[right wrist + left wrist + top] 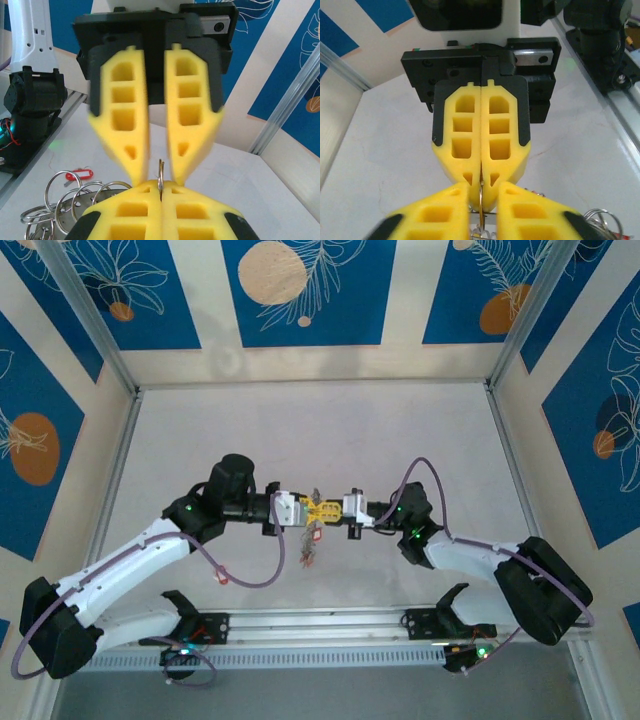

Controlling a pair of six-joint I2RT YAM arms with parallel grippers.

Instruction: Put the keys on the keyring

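The keyring (160, 169) is seen edge-on as a thin metal sliver, pinched between the closed fingers of the right gripper (160, 189) at mid-table. The blurred left gripper (157, 179) straddles it from 12 o'clock, fingers narrowly parted; contact is unclear. Keys (80, 174) and wire loops (60, 192) sit at 8 o'clock, partly cut off.

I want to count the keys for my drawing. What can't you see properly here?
- Keys, top view: too small to count, just a tiny tangle.
- Metal piece, right wrist view: edge-on, pinched in the shut right gripper; key or ring, unclear.
- Left gripper, same view: blurred, so whether it grips is unclear.
- Rings, same view: cut off by the bottom edge.
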